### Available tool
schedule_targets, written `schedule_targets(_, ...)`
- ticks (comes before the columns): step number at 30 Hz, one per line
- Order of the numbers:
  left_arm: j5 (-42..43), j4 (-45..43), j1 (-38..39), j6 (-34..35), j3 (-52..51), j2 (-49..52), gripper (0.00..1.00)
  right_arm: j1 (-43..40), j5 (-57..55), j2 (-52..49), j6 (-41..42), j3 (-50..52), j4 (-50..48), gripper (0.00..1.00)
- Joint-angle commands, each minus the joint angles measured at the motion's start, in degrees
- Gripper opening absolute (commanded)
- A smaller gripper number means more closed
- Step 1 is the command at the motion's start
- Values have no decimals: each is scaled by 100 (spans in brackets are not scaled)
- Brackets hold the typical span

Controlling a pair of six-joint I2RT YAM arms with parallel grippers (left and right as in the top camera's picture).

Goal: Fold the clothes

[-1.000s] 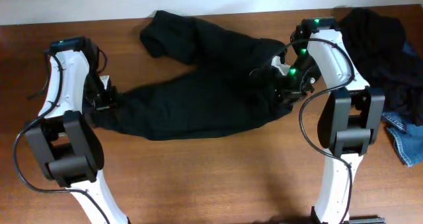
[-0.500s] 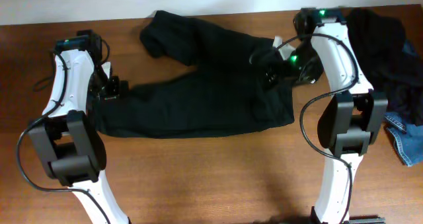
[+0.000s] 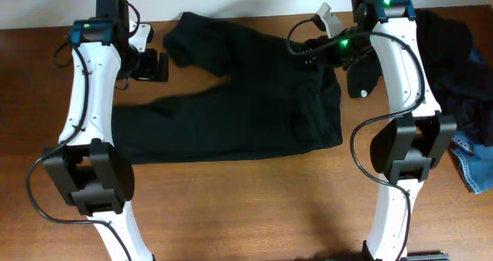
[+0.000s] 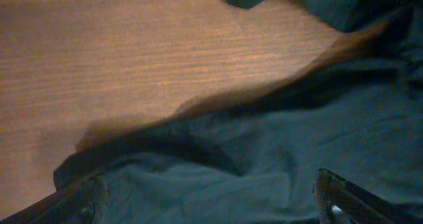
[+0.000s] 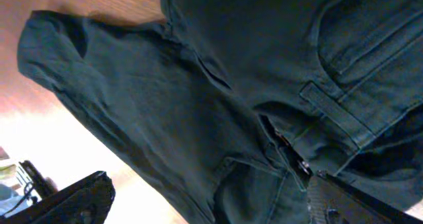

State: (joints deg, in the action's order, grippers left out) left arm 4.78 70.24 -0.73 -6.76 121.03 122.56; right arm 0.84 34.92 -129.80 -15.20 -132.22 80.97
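The clothes being worked are long black trousers, lying spread across the middle of the table with one leg running to the back left. My left gripper hovers open above the bare wood beside that leg. In the left wrist view its fingers stand wide apart over wrinkled black fabric, and nothing is between them. My right gripper is open above the waist end. The right wrist view shows the waistband, pocket and fly beneath that gripper, not held.
More dark clothes sit in a pile at the back right, with a piece of blue denim at the right edge. The table's back edge and the white wall run just behind the trousers.
Both grippers have opened, let go of the trousers and moved up and toward the back of the table. The trousers now lie flatter, their waist end squared off on the right.
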Motion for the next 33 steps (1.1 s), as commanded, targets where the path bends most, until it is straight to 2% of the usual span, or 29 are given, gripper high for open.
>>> schedule_targets(1,105,-431,-37,-153,94,-160,99,42,214,214,-37,-92,-192,99)
schedule_targets(3,109,-822,-37,-125,94,-138,99,59,216,214,-35,-85,-332,99)
schedule_targets(5,111,-1213,-44,306,94,-105,99,105,216,214,-35,-85,-472,99)
schedule_targets(8,568,-1987,-55,1139,94,109,99,179,216,214,-35,-85,-560,99)
schedule_targets(12,837,-2557,-55,2173,94,640,99,262,214,214,-37,-85,-581,99)
schedule_targets(14,1067,-2791,-57,2393,94,859,99,262,214,214,-37,-85,-579,99)
schedule_targets(17,1576,-3307,-59,2579,94,1244,99,251,214,214,-37,-85,-579,99)
schedule_targets(19,1591,-3563,-59,2798,94,1532,98,254,214,214,-35,-85,-577,99)
schedule_targets(26,1491,-3733,-105,2798,94,1891,94,254,195,214,-37,-85,-562,99)
schedule_targets(28,1453,-3689,-146,2785,94,1985,89,254,195,214,-37,-85,-560,99)
schedule_targets(33,1432,-3563,-160,2616,90,2103,69,254,195,214,-37,-85,-560,99)
